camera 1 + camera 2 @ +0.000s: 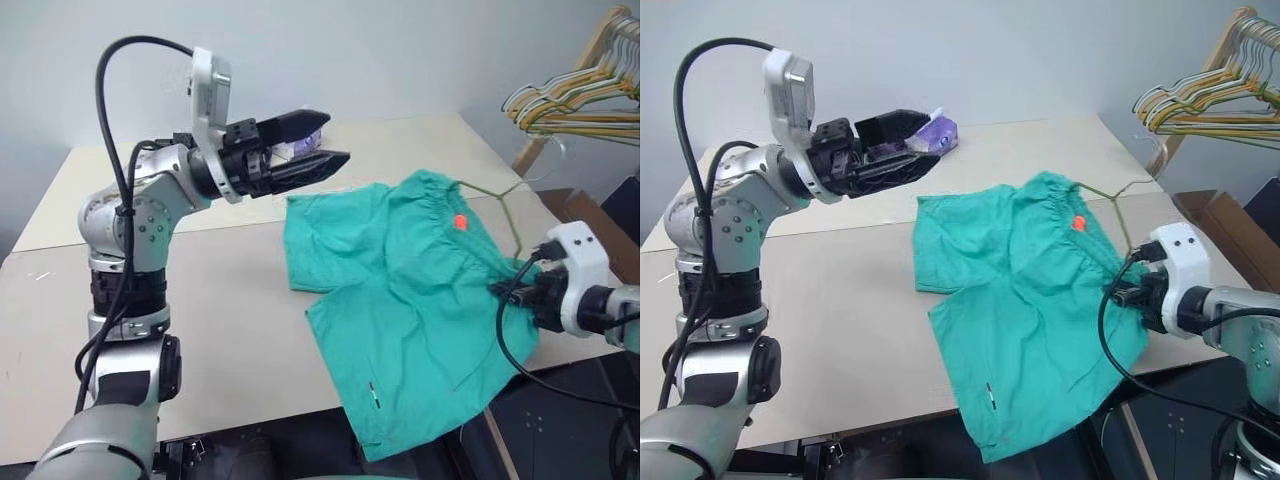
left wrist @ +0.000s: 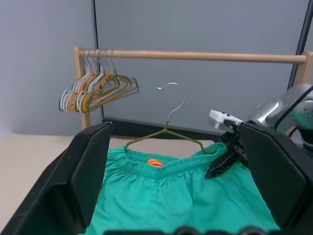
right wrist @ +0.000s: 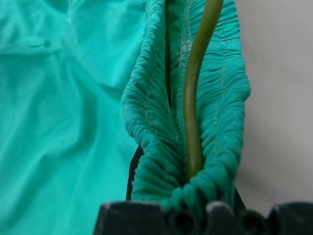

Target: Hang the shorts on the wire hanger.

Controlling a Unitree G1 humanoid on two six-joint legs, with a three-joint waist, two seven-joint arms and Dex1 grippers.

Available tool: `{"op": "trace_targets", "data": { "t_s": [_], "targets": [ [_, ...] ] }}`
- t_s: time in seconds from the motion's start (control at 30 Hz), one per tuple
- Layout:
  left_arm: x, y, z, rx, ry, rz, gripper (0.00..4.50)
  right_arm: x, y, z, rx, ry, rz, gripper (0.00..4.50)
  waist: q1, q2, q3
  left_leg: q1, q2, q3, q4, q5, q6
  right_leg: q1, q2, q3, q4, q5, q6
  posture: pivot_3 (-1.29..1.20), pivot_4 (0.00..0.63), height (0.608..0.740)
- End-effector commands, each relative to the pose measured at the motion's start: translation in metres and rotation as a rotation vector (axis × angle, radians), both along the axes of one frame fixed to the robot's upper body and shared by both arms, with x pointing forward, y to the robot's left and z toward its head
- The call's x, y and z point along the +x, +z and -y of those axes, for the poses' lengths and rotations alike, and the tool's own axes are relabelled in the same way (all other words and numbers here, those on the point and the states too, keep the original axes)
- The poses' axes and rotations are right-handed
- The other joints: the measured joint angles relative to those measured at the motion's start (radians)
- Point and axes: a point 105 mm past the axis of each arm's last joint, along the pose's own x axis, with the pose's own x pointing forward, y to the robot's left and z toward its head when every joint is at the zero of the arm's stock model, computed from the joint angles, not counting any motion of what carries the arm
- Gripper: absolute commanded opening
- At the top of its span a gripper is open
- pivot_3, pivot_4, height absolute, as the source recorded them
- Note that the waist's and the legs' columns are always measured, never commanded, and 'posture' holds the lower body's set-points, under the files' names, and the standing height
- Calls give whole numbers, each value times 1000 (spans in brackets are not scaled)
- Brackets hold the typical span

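The teal-green shorts (image 1: pixel 410 300) lie spread on the beige table (image 1: pixel 200 300), one leg drooping over the front edge. The olive wire hanger (image 1: pixel 505 195) runs inside the gathered waistband, its hook (image 2: pixel 173 93) sticking out past it. My right gripper (image 1: pixel 503 290) is shut on the bunched waistband at the right corner, with the hanger wire (image 3: pixel 194 98) pinched in the fold. My left gripper (image 1: pixel 338 138) hovers open and empty above the table, left of the shorts, with its fingers (image 2: pixel 88 166) wide apart.
A bunch of coloured hangers (image 1: pixel 570 100) hangs from a wooden rack (image 2: pixel 195 56) at the right. A cardboard box (image 1: pixel 590 215) sits beyond the table's right edge. A small purple object (image 1: pixel 937 131) lies at the back of the table. An orange tag (image 1: pixel 460 221) marks the waistband.
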Motion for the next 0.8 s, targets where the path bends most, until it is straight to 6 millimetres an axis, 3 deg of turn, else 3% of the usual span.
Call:
{"op": "trace_targets", "data": {
  "t_s": [0.03,0.3,0.47,0.67,0.8],
  "targets": [
    [-9,29,1,-49,13,117,4454,0,17,19,-9,-96,66,0,-2,0,0,0,0,0,0,0,0,0,0,0,0,0,0,-229,60,740],
    [-9,38,5,-89,-7,130,4454,2,31,85,-1,-430,61,0,-17,2,-1,0,0,0,0,0,0,0,0,0,-1,0,0,-247,47,740],
    [-5,36,6,-90,-7,128,4454,0,53,127,18,-709,131,0,-38,7,-5,0,-1,0,0,0,0,1,0,1,-1,0,0,-259,45,740],
    [-5,33,6,-81,-8,130,4454,0,87,149,44,-885,211,0,-62,13,-8,2,-1,1,-1,0,0,2,0,2,-1,0,0,-259,43,740],
    [-5,31,6,-78,-10,130,4454,3,100,162,197,-971,222,0,-78,15,-9,4,-1,1,-2,0,0,5,-1,2,-2,-1,2,-264,39,740]
  ]
}}
